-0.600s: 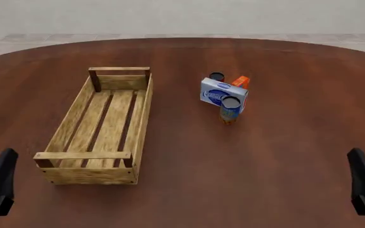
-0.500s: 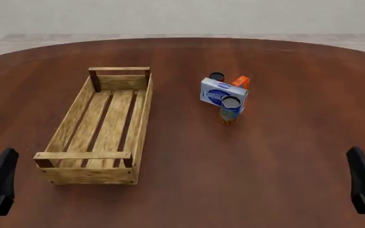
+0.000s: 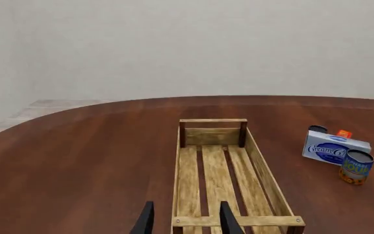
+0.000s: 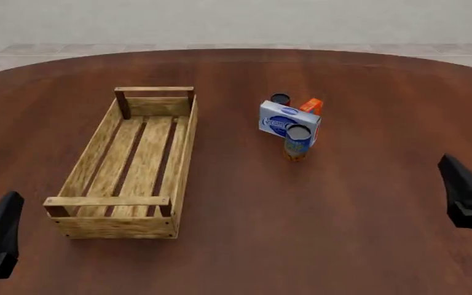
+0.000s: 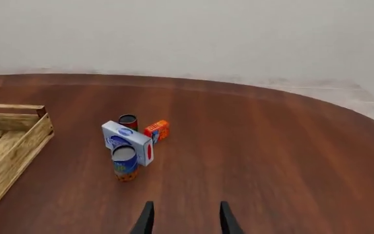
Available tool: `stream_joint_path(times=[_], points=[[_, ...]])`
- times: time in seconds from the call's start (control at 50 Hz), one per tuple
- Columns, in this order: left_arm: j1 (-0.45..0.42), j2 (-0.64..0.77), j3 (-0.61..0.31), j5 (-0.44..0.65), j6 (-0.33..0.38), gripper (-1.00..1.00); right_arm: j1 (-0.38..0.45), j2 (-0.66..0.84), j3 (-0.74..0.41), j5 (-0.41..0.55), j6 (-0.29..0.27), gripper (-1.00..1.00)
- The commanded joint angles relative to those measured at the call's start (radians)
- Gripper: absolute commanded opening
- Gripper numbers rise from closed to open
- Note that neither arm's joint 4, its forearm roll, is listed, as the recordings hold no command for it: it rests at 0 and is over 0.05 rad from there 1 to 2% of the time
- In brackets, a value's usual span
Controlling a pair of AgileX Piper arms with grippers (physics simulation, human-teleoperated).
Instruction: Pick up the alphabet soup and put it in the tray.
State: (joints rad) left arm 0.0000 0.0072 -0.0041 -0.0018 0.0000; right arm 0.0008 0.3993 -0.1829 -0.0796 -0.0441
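Note:
The alphabet soup [image 4: 297,142] stands upright right of the table's middle, a blue can with an orange lower band, touching the front of a white-and-blue box [image 4: 286,120]. It also shows in the left wrist view [image 3: 357,166] and the right wrist view [image 5: 124,164]. The tray [image 4: 184,147], a long light-wood crate, lies to the left with nothing in it. My left gripper [image 4: 0,232] hangs open near the tray's near left corner. My right gripper [image 4: 464,186] is open and far to the can's right, holding nothing.
A small dark can [image 4: 279,99] and an orange box [image 4: 311,106] stand just behind the white-and-blue box. The round brown table's far edge [image 4: 236,51] curves across the back, with pale floor beyond.
My right gripper has risen and moved slightly left. The left gripper, the can and the tray have stayed put.

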Motion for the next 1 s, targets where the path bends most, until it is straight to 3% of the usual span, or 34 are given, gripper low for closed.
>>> stream_joint_path(times=[0.02,0.16,0.18,0.24,0.32,0.34,0.36,0.38,0.42,0.44,0.48,0.58,0.68,1.0], points=[[0.0,0.0,0.0,0.0,0.0,1.0,0.099,0.226,-0.132,0.02,0.013,1.0],[0.0,0.0,0.0,0.0,0.0,1.0,0.164,0.315,-0.242,0.107,0.002,1.0],[0.0,0.0,0.0,0.0,0.0,1.0,0.141,0.362,-0.265,0.128,-0.001,1.0],[0.0,0.0,0.0,0.0,0.0,1.0,0.198,0.374,-0.331,0.185,0.003,1.0],[0.0,0.0,0.0,0.0,0.0,1.0,0.191,0.407,-0.402,0.253,-0.059,1.0],[0.0,0.0,0.0,0.0,0.0,1.0,0.191,0.407,-0.402,0.253,-0.059,1.0],[0.0,0.0,0.0,0.0,0.0,1.0,0.151,0.458,-0.435,0.295,-0.006,1.0],[0.0,0.0,0.0,0.0,0.0,1.0,0.202,0.452,-0.474,0.327,-0.02,1.0],[0.0,0.0,0.0,0.0,0.0,1.0,0.207,0.465,-0.49,0.341,-0.023,1.0],[0.0,0.0,0.0,0.0,0.0,1.0,0.188,0.49,-0.512,0.361,-0.002,1.0],[0.0,0.0,0.0,0.0,0.0,1.0,0.177,0.505,-0.556,0.393,-0.048,1.0],[0.0,0.0,0.0,0.0,0.0,1.0,0.156,0.603,-0.673,0.477,-0.037,1.0],[0.0,0.0,0.0,0.0,0.0,1.0,0.172,0.669,-0.74,0.525,-0.019,1.0],[0.0,0.0,0.0,0.0,0.0,1.0,0.173,0.877,-0.873,0.572,-0.075,1.0]])
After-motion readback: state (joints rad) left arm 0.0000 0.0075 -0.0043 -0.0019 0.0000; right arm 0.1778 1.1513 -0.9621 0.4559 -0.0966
